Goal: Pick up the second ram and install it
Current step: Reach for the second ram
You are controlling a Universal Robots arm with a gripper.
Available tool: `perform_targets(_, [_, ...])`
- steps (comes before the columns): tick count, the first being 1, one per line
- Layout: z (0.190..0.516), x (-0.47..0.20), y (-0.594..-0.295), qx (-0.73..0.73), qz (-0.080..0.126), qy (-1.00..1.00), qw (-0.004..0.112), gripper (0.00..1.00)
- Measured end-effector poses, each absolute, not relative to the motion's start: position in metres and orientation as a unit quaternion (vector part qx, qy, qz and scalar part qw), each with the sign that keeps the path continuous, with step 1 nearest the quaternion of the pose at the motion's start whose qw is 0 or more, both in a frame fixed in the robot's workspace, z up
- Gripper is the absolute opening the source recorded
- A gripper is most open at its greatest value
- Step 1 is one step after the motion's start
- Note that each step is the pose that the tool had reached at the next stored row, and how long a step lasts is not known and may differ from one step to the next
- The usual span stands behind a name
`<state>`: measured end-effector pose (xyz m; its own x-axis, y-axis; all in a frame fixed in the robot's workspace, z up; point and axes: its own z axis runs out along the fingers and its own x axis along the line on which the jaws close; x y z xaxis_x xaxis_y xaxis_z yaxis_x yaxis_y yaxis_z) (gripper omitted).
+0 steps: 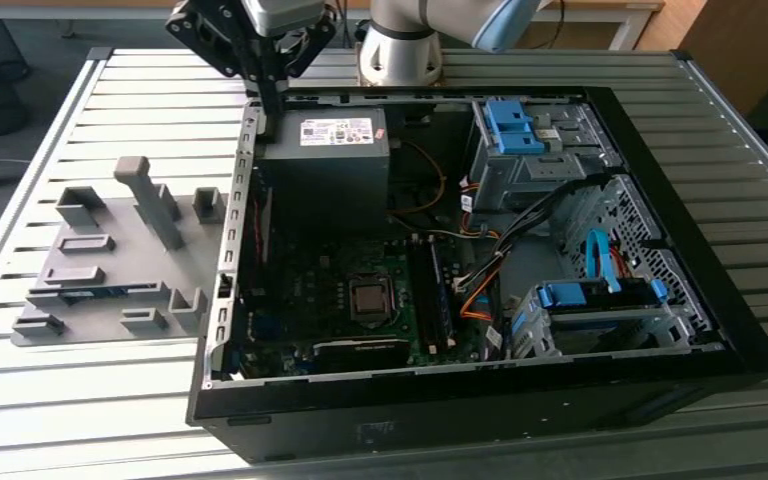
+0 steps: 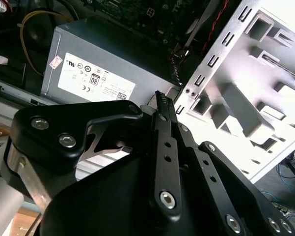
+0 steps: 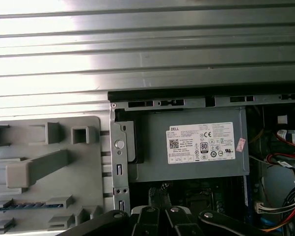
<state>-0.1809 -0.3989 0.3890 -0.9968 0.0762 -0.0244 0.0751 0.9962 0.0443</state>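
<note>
A robotics lab: opened computer case (image 1: 491, 425) on slatted metal bench (image 1: 77, 400).

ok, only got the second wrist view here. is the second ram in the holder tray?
Observer: Yes. In the first wrist view the second ram sits in a slot of the gray holder tray.
Operator: gripper close to it?
Observer: No. In the exterior view the gripper hangs over the case wall beside the power supply, apart from the tray.
Operator: anything in the memory slots?
Observer: In the exterior view a dark stick stands in the slots beside the processor socket, on the exterior view's right of it. Whether the neighbouring slot is free I cannot tell.
</note>
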Motion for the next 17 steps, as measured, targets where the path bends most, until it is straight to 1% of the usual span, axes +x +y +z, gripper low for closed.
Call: perform_targets(17, [0.3886,-0.1867,-0.3989,0.038,0.022,0.999,0.013,0.11])
